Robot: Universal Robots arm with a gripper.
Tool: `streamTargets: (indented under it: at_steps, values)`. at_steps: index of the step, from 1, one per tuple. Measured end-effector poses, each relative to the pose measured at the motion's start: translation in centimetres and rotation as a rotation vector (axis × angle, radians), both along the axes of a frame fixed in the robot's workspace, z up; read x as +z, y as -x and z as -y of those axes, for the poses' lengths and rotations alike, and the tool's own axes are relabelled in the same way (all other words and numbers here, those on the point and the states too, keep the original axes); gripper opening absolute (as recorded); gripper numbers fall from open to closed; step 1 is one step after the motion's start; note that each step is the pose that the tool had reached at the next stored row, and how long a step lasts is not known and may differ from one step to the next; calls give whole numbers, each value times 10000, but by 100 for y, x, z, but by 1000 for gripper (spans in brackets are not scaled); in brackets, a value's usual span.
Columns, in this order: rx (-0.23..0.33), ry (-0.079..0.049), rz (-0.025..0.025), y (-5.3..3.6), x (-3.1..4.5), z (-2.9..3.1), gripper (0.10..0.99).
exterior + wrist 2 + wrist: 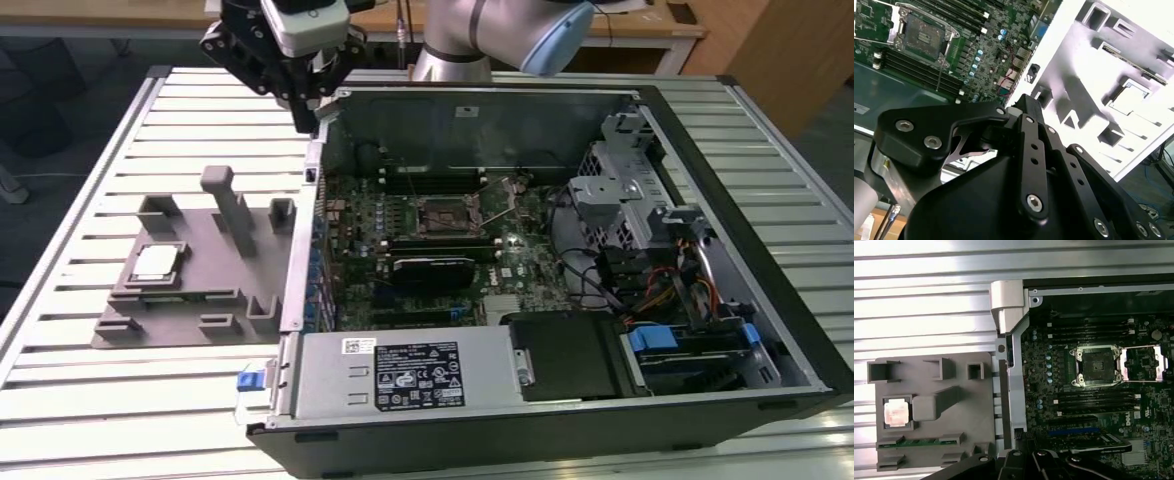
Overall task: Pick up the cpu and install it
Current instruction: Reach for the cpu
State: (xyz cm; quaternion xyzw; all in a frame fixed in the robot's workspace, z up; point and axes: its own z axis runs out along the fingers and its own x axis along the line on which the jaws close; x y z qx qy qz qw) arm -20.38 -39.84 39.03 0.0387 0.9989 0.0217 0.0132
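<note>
Over the rear corner of the open black computer case (467,435) hangs the black gripper (304,105), closed. Well apart, the small silver-topped square cpu (158,262) lies pocketed near the grey moulded tray's (214,290) edge.

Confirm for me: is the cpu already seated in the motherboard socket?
No, in the first wrist view the cpu lies on the grey tray and the socket is empty.
</note>
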Motion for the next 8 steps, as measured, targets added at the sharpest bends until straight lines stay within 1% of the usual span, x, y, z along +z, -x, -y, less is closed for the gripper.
streamTargets:
  at_steps: [8]
  values:
    - [-11,0,0,118,-11,-6,106]
